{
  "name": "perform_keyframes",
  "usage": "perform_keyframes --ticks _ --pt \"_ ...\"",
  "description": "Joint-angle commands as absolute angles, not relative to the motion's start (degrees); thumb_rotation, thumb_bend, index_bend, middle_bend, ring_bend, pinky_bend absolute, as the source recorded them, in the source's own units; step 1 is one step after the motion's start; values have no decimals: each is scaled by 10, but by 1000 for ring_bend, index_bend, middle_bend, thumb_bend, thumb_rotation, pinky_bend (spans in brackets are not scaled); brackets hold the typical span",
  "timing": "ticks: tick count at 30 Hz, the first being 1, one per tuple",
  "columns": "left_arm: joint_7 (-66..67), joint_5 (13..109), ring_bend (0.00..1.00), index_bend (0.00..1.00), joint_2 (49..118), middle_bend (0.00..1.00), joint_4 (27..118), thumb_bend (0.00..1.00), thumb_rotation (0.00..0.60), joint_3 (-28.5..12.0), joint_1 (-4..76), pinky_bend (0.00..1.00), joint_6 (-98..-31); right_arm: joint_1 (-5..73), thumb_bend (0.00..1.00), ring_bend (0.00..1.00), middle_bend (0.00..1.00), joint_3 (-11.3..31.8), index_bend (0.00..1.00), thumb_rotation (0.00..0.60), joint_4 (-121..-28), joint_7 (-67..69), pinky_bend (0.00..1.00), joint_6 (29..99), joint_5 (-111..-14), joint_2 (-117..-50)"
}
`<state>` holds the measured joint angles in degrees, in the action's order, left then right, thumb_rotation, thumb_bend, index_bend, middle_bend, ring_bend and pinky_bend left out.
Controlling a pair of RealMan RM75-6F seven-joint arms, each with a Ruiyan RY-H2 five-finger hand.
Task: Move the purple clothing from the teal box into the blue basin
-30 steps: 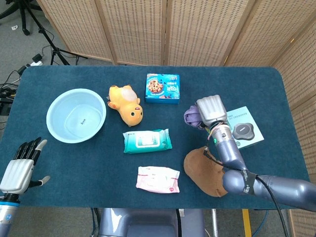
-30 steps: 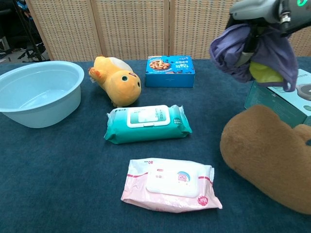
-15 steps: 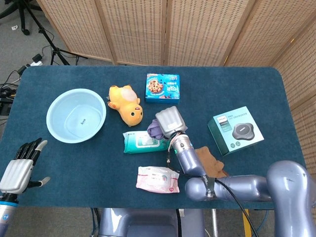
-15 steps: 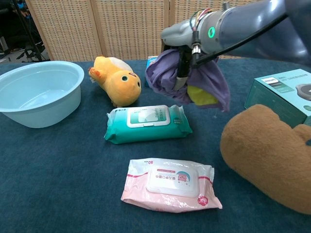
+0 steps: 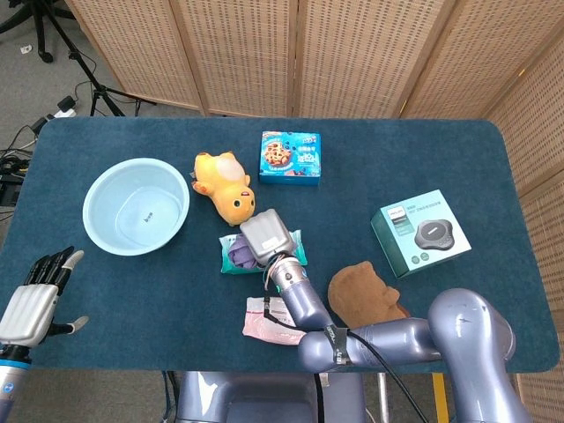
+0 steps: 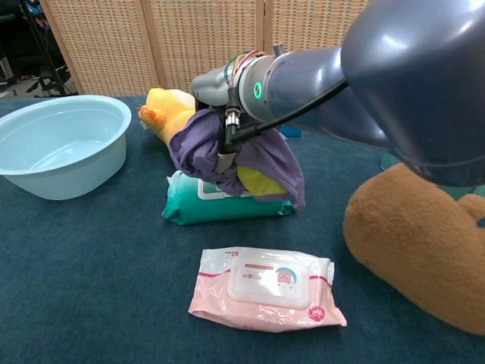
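My right hand (image 5: 266, 236) grips the purple clothing (image 5: 238, 253), a bunched cloth with a yellow patch. The bundle (image 6: 244, 155) hangs from the hand (image 6: 224, 85) just above the green wipes pack (image 6: 220, 206). To the left the light blue basin (image 5: 137, 207) stands with nothing in it, its rim (image 6: 114, 114) a little apart from the clothing. At the right sits the teal box (image 5: 421, 231) with nothing on top. At the lower left, over the table's front left corner, my left hand (image 5: 35, 295) is open and holds nothing.
A yellow plush toy (image 5: 225, 185) lies between the basin and the clothing. A blue cookie box (image 5: 290, 156) stands behind, a pink wipes pack (image 6: 265, 288) lies near the front, and a brown plush (image 6: 417, 243) is at the front right.
My right hand has carried the purple clothing leftward from beside the teal box to above the green wipes pack. The left hand has not moved.
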<state>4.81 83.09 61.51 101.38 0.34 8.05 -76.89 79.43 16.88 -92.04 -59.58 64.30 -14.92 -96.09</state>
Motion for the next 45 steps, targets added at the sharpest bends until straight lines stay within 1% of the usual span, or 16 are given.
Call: perform_keyframes --ticks 1,4,5,7,9,10,12,13,15,17,18,19,27,34,39,45 --pt "46 830 0 0 614 0 1014 128 600 3 80 0 -769 800 336 502 556 171 694 600 -908 -595 672 640 -153 -972" --pt "42 829 0 0 613 0 1013 128 600 2 80 0 -769 801 294 487 511 172 683 600 -898 -590 672 637 -155 -982" --pt "40 828 0 0 613 0 1013 127 600 1 80 0 -770 798 271 452 456 172 649 600 -895 -583 666 636 -156 -987" --pt "38 828 0 0 612 0 1012 128 600 1 80 0 -771 793 221 351 336 172 546 600 -893 -573 619 633 -157 -992" --pt "38 829 0 0 612 0 1012 128 600 1 80 0 -771 791 156 210 197 172 405 600 -893 -569 499 630 -156 -993" --pt "38 829 0 0 612 0 1012 128 600 2 80 0 -771 790 134 161 153 173 356 600 -893 -567 454 629 -155 -994" --pt "38 830 0 0 612 0 1013 128 600 2 79 0 -772 786 64 37 39 173 203 600 -894 -561 308 623 -151 -994" --pt "38 830 0 0 612 0 1013 128 600 2 79 0 -772 785 42 15 18 173 155 600 -894 -560 265 621 -150 -994" --pt "39 830 0 0 612 0 1013 128 600 2 79 0 -773 782 3 0 0 173 40 600 -896 -555 140 614 -145 -992" --pt "39 831 0 0 612 0 1013 128 600 2 79 0 -773 779 0 0 0 173 2 600 -898 -551 42 606 -140 -989" --pt "40 831 0 0 613 0 1013 128 600 2 79 0 -773 778 0 0 0 173 0 600 -900 -550 10 602 -135 -987" --pt "41 831 0 0 613 0 1013 128 600 2 79 0 -773 777 0 0 0 172 0 600 -902 -550 2 600 -131 -984" --pt "44 829 0 0 614 0 1013 128 600 2 79 0 -774 766 0 0 0 165 0 600 -912 -542 0 610 -145 -970" --pt "49 829 0 0 616 0 1014 127 600 2 79 0 -774 770 0 0 0 166 0 600 -965 -585 0 636 -60 -921" --pt "51 831 0 0 616 0 1015 127 600 2 77 0 -777 778 0 0 0 154 0 600 -995 -632 0 686 -36 -885" --pt "55 830 0 0 617 0 1015 127 600 1 75 0 -783 778 0 0 0 154 0 600 -1056 -668 0 752 -27 -826"
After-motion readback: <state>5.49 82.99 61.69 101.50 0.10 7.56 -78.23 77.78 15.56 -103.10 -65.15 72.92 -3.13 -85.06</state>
